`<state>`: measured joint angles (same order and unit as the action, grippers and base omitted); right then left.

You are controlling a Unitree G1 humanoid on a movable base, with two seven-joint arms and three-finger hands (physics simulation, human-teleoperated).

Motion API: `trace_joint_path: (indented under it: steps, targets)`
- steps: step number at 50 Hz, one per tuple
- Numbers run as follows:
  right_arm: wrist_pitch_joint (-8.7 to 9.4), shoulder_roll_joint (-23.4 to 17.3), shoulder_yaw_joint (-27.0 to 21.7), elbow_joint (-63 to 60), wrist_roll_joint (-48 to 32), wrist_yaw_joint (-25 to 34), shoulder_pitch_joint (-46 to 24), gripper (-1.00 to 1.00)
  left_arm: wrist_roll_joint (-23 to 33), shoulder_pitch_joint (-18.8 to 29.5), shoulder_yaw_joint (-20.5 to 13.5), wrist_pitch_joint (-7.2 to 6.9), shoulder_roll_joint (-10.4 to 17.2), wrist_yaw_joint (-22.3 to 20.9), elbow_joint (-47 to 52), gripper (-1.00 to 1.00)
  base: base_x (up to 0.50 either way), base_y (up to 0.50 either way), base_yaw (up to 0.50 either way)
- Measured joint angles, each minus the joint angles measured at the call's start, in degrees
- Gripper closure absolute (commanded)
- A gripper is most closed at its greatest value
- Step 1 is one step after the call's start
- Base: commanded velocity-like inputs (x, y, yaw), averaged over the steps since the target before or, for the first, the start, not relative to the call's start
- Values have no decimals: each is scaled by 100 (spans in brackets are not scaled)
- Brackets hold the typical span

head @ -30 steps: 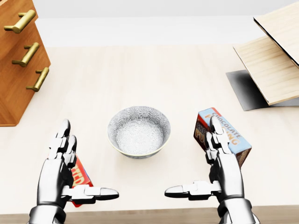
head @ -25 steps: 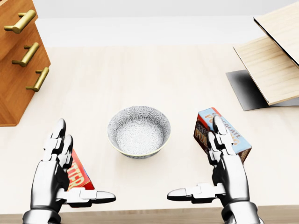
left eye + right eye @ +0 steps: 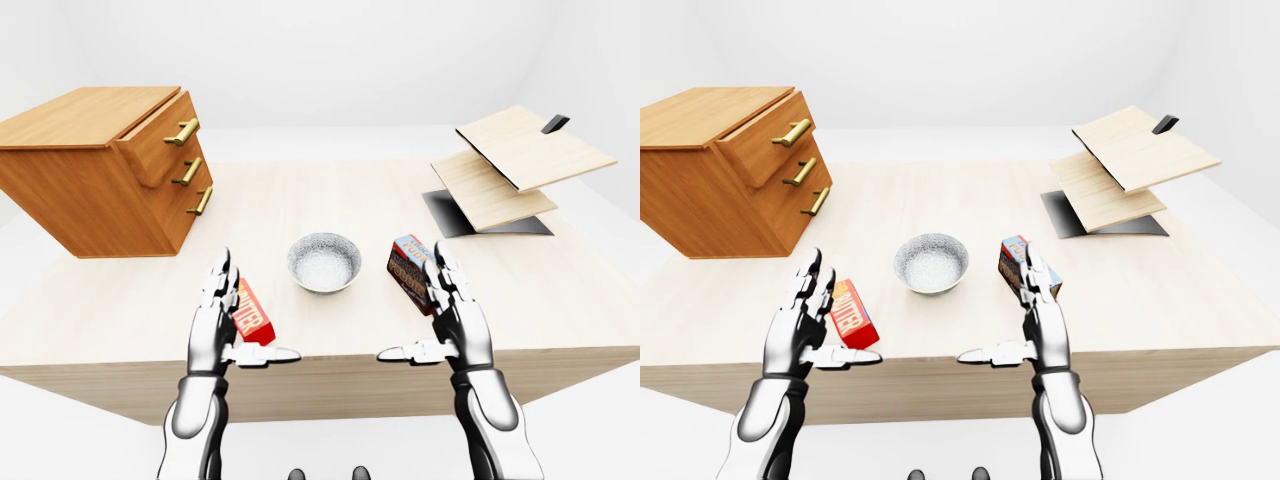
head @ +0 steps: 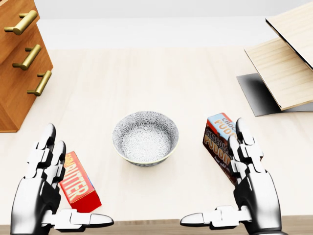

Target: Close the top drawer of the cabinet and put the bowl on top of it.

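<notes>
We find the bowl (image 4: 145, 138) upright on the table (image 4: 146, 78), between the red box (image 4: 78, 183) and the pudding box (image 4: 222, 142), touching neither. The left hand (image 4: 41, 188) and right hand (image 4: 249, 188) are both open, fingers spread, holding nothing. The cabinet (image 3: 95, 170) stands at the left-eye view's upper left, its top drawer (image 3: 160, 135) protruding.

In the head view, the brown wooden three-drawer cabinet (image 4: 19, 58) is cut off at 10 o'clock by the left and top edges. The pale wooden slanted boards (image 4: 288, 63) run off at 2 o'clock. The silver left hand (image 4: 41, 188) hides part of the red butter box's (image 4: 78, 183) left side; the silver right hand (image 4: 252, 183) covers part of the chocolate pudding box (image 4: 220, 139).
</notes>
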<state>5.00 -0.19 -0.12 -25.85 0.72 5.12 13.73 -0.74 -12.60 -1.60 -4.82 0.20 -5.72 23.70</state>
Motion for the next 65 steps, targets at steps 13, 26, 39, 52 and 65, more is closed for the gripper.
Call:
trace_joint_path:
  steps: [13, 26, 39, 52, 65]
  targets:
    - [-46, -8, 93, -576, 19, 109, 478, -100, -86, -235, -81, -18, -40, -78, 456, -100, 0, 0, 0]
    - [-133, -42, 138, -926, 101, 294, 776, -100, -132, -335, -93, 25, -63, -106, 605, -100, 0, 0, 0]
    - [-254, -43, 125, -1080, 169, 481, 929, -100, -162, -424, -105, 63, -74, -120, 731, -100, 4, 0, 0]
    - [-387, -38, 113, -1156, 186, 587, 1035, -100, -177, -462, -134, 79, -85, -148, 795, -100, 23, 0, 0]
    - [-454, -30, 107, -1161, 167, 616, 1067, -100, -170, -483, -131, 115, -93, -151, 797, -100, 23, 0, 0]
